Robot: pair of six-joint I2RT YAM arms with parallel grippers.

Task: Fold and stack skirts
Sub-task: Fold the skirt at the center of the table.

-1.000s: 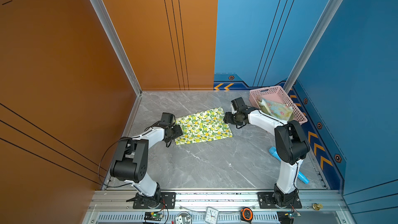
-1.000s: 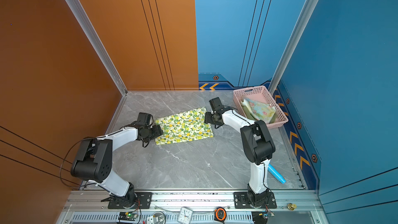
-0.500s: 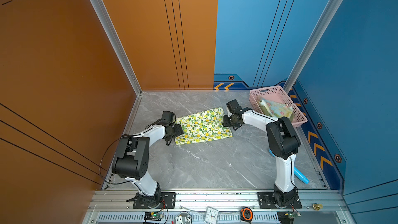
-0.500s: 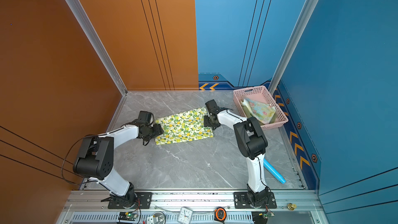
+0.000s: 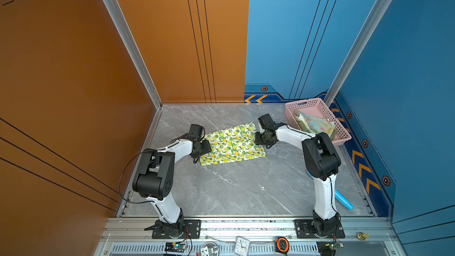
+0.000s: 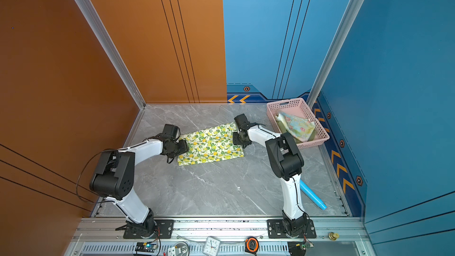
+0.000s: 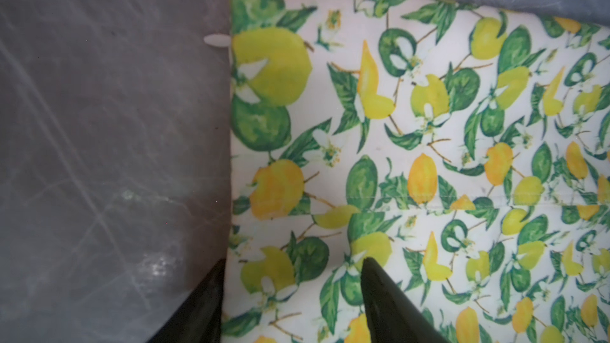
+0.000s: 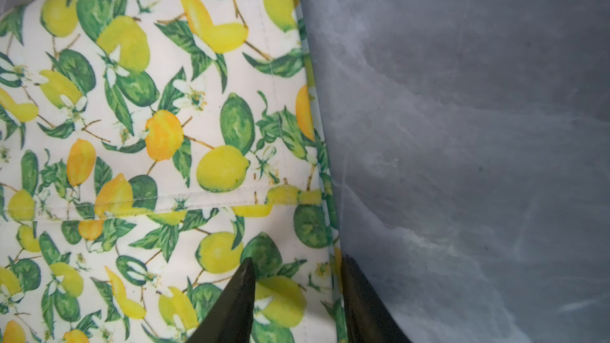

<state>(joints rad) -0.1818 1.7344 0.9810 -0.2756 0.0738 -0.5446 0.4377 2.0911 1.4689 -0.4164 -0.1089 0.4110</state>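
Note:
The lemon-print skirt (image 5: 232,144) (image 6: 209,144) lies flat and folded on the grey marble table in both top views. My left gripper (image 5: 205,147) (image 7: 292,260) is low at its left edge, open, one finger on the cloth and one on the table beside the hem. My right gripper (image 5: 257,139) (image 8: 297,259) is low at its right edge, open, and straddles that hem the same way. The pastel flowered skirt (image 5: 315,124) (image 6: 298,125) lies crumpled in the pink basket (image 5: 305,100). Olive green cloth (image 5: 331,134) shows under it.
The basket stands at the back right corner against the blue wall. A blue tube (image 5: 343,200) (image 6: 312,197) lies on the table by the right arm's base. A clock (image 5: 242,245) and a tape measure (image 5: 282,243) sit on the front rail.
My right gripper has moved down onto the lemon skirt's right edge and its jaws have narrowed. The left gripper has stayed at the left edge, its jaws a little narrower.

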